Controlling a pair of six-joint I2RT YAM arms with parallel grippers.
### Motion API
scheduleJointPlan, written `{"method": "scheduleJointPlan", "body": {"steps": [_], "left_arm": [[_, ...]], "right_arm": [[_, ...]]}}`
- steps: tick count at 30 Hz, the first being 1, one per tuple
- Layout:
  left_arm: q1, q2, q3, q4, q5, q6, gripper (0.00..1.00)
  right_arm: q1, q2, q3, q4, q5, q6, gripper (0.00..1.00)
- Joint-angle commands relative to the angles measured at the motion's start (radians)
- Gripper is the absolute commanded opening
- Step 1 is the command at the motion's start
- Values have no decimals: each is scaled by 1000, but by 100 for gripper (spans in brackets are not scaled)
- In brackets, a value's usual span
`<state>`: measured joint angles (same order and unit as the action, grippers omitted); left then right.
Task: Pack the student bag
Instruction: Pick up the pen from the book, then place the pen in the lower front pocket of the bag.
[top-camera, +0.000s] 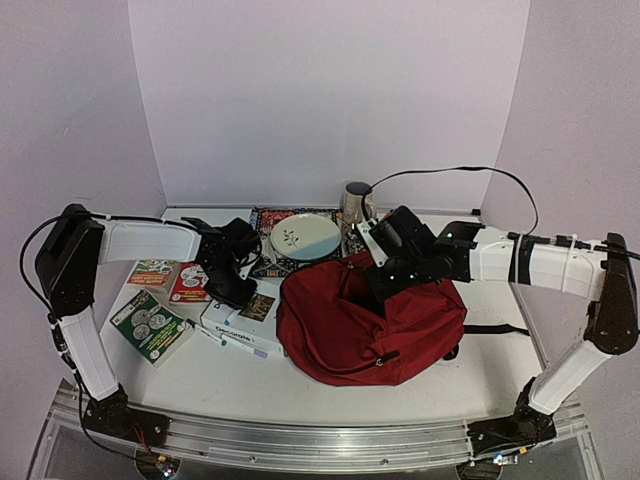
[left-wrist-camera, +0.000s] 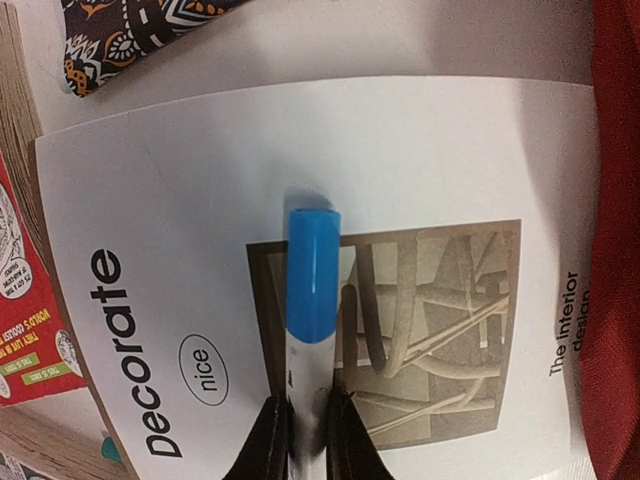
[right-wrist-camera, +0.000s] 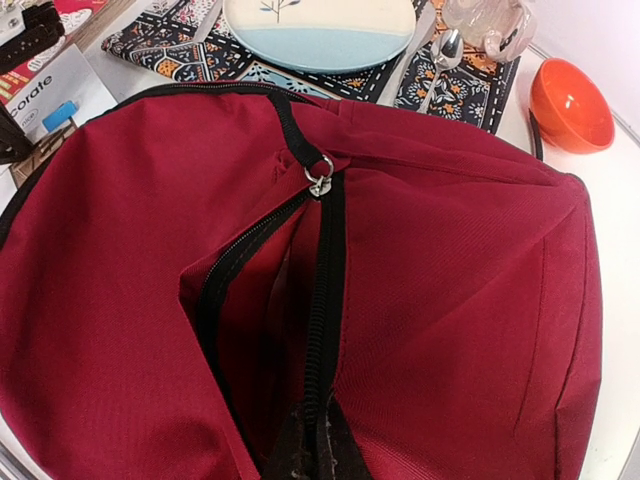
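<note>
One student bag (top-camera: 400, 330) lies centre-right on the table (top-camera: 230, 385), its zipper partly undone and its inside too dark to read. The right gripper (right-wrist-camera: 308, 455), mostly cut off by the frame, is pinched together on the zipper edge. The left gripper (left-wrist-camera: 308, 432) seems clamped on one blue-capped marker (left-wrist-camera: 313, 290) lying on one white book (left-wrist-camera: 430, 150); its fingers hide the barrel's end.

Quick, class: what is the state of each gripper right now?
Left gripper: closed on the blue-capped marker.
Right gripper: closed on the student bag at its zipper edge.
</note>
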<state>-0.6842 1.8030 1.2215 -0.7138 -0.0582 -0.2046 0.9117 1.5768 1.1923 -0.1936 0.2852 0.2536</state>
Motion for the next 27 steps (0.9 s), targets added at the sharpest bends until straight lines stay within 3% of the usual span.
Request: {"method": "scheduleJointPlan", "body": {"steps": [1,9,22,27], "left_arm": [[-5,-34,49,2,-4,-28,2],[-4,-167,22,169,68,-135,0],[-6,-234,-49,503,542,-325,0],[-47,-190,-45,579,630,-372,0]], "right_arm": [[16,-6,54,34,-4,-11,0],[20,-50,47,60,0,-10,0],[41,-107,35,118,-14,-4,0],[44,-114,31,141,-12,-1,0]]}}
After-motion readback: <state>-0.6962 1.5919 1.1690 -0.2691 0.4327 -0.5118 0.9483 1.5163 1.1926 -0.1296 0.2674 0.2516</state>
